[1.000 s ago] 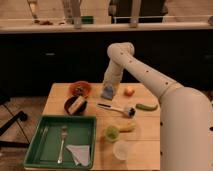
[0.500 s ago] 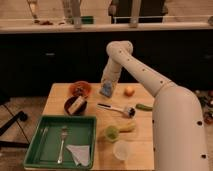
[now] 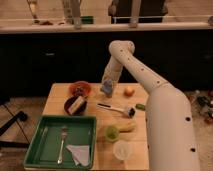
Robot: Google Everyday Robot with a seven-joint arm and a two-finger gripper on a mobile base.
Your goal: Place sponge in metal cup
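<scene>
The gripper (image 3: pixel 107 90) is positioned over the rear centre of the table (image 3: pixel 55 97). A bowl (image 3: pixel 80 88) is set near the rear left corner, with a second bowl (image 3: pixel 75 105) in front of it. A tray (image 3: pixel 35 150) occupies the front left corner, a fork (image 3: pixel 62 142) lying in it. A cup (image 3: pixel 122 149) stands at the front edge.

White tubular arm (image 3: pixel 150 85), dark rivets, claw (image 3: pixel 107 90) over table
</scene>
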